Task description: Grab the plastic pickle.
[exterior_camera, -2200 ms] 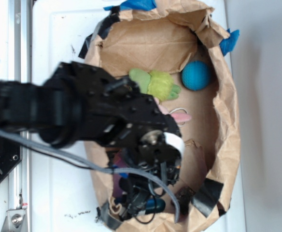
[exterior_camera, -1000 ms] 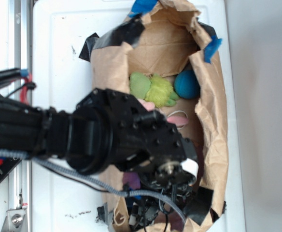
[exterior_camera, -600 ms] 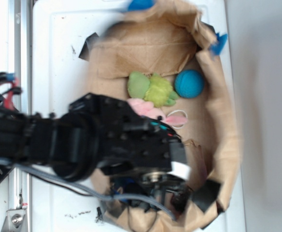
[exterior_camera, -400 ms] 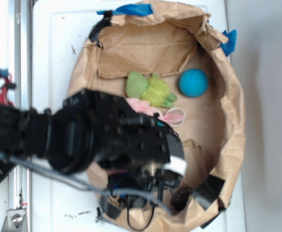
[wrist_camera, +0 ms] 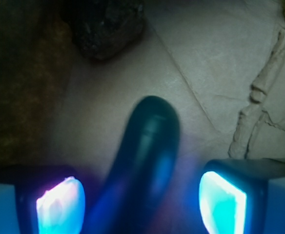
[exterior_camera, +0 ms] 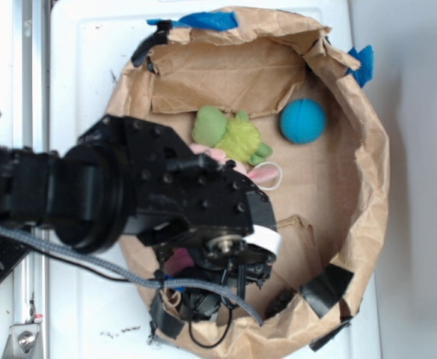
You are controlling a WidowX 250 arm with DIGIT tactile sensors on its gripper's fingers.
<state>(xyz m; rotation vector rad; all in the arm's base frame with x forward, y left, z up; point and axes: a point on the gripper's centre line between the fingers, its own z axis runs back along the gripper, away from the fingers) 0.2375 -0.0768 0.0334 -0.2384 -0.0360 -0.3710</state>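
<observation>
White tabletop (exterior_camera: 84,75) carries a crumpled brown paper bag (exterior_camera: 368,194) lying opened out like a shallow basin, and our arm reaches into its near end. In the exterior view our own black wrist hides the gripper and whatever lies beneath it, so we rely on the wrist view there. That view shows the plastic pickle (wrist_camera: 150,146), dark and glossy, lying on the bag's paper floor between our two lit fingertips, its rounded end pointing away from us. The gripper (wrist_camera: 140,202) stands wide, with a clear gap on either side of the pickle, so nothing is held yet. We judge ourselves to be at the end of the approach, aligned and about to grasp. The pickle sits slightly nearer the left fingertip than the right, so the next move calls for closing squarely on its body, perhaps after a small nudge to centre it, and firmly enough that the smooth skin does not squirt out. Farther up the bag, well apart from us, lie a fuzzy green plush toy (exterior_camera: 230,134) and a blue ball (exterior_camera: 303,121), and a dark lump (wrist_camera: 108,24) rests just beyond the pickle.
</observation>
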